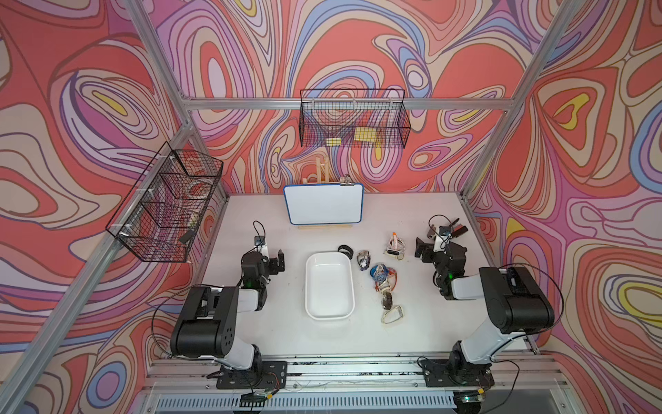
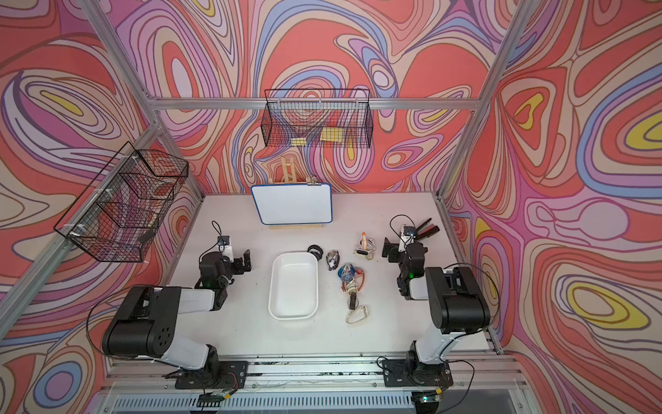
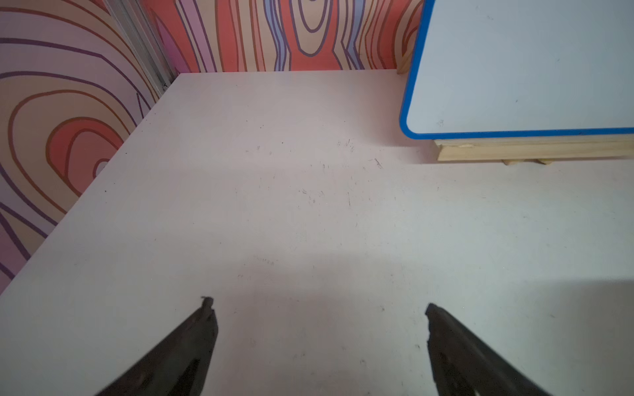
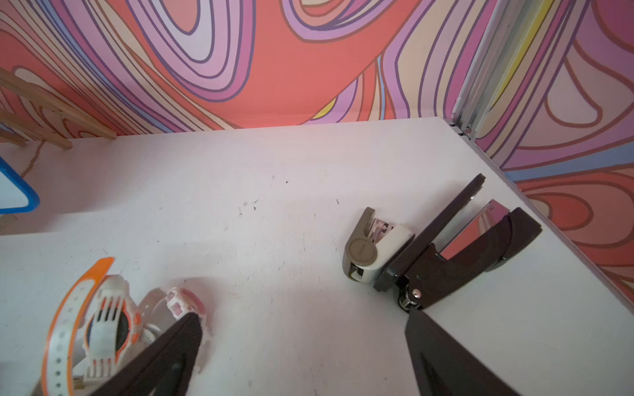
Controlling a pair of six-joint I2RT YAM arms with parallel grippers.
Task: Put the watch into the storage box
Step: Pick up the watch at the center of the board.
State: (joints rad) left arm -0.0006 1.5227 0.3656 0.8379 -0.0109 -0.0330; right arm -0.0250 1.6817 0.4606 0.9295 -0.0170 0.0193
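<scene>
**Step in hand:** approach, with nothing picked up yet. The storage box [image 1: 329,290] lies flat at table centre and holds nothing. Taking the box as dial centre in a top view, the whiteboard [image 1: 324,204] stands at 12 o'clock, well apart.

**Watches:** we count several, all on the table outside the box, strung from 1 to 4 o'clock.
- A black watch [image 1: 345,250] lies just beside the box's corner at 1 o'clock.
- A blue watch [image 1: 379,274] lies at 3 o'clock.
- A white-and-orange watch [image 1: 395,245] lies at 2 o'clock, farther out.

Which one the task means we cannot tell.

**Left gripper** [image 3: 319,305]: jaws spread wide over bare table, holding nothing, at 10 o'clock of the box.

**Right gripper** [image 4: 303,315]: jaws likewise wide and empty, out at 2 o'clock beyond the white-and-orange watch. In the right wrist view that watch lies close by one finger [image 4: 164,360] and is partly hidden behind it. We cannot resolve whether they touch. A black stapler [image 4: 456,253] lies near the other finger.

**Judgement:** the right arm is best placed. The next move calls for centring the jaws over the watch case and descending. The jaws should close across the case rather than the loose strap, then lift and carry toward 8 o'clock, over the rim.
</scene>
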